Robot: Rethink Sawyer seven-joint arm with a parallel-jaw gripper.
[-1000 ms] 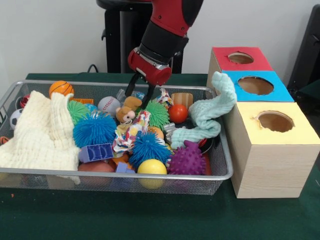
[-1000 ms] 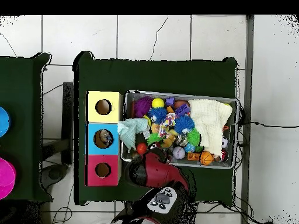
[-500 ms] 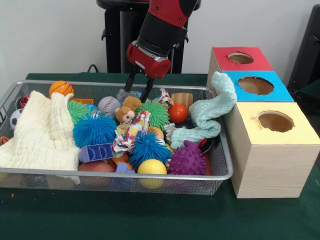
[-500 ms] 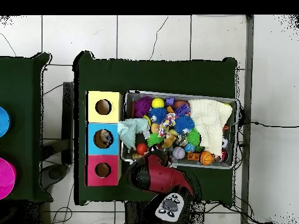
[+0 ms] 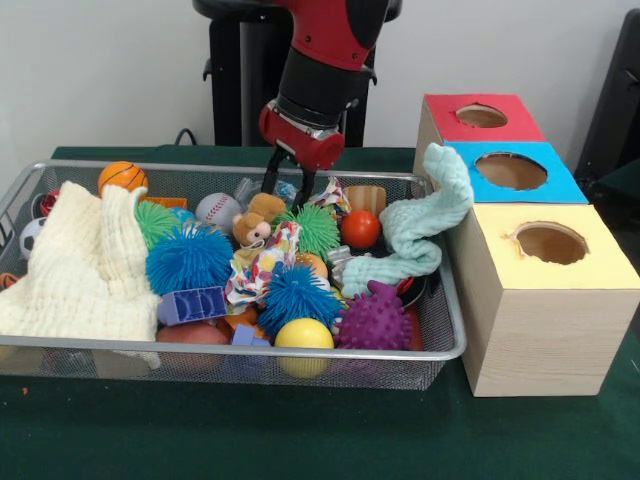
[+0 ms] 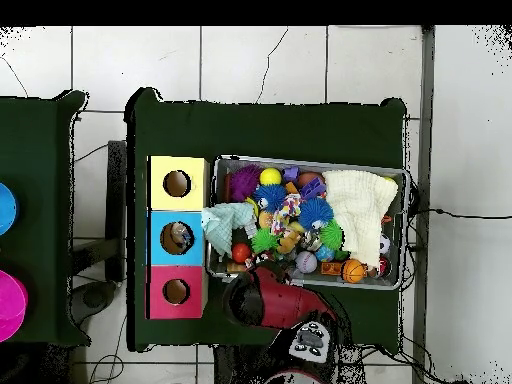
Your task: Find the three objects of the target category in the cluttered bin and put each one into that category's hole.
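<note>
The wire mesh bin [image 5: 250, 350] is full of toys. At its far side lies a see-through plastic bottle [image 5: 246, 188] with a bluish label scrap, beside a baseball and a small bear. My gripper [image 5: 287, 193] reaches down at that spot, open, with its fingers on either side of the bottle's right end. The blue-topped hole [image 5: 511, 170] is the middle one of three in the wooden box at right. In the overhead view my arm [image 6: 265, 300] covers the gripper at the bin's [image 6: 402, 230] lower edge. The blue hole [image 6: 177, 238] shows something pale inside. Other bottles are hidden.
A mint cloth [image 5: 420, 225] drapes over the bin's right rim against the blue box. A cream muslin [image 5: 85, 260] covers the bin's left end. Spiky balls [image 5: 190, 258], a yellow ball [image 5: 303, 335] and blocks fill the middle. Red hole [image 5: 481, 116] and yellow hole [image 5: 551, 243] flank the blue.
The gripper rose and drew back toward the bin's far rim, then came down again slightly to the right, over the bottle. The toys have not moved.
</note>
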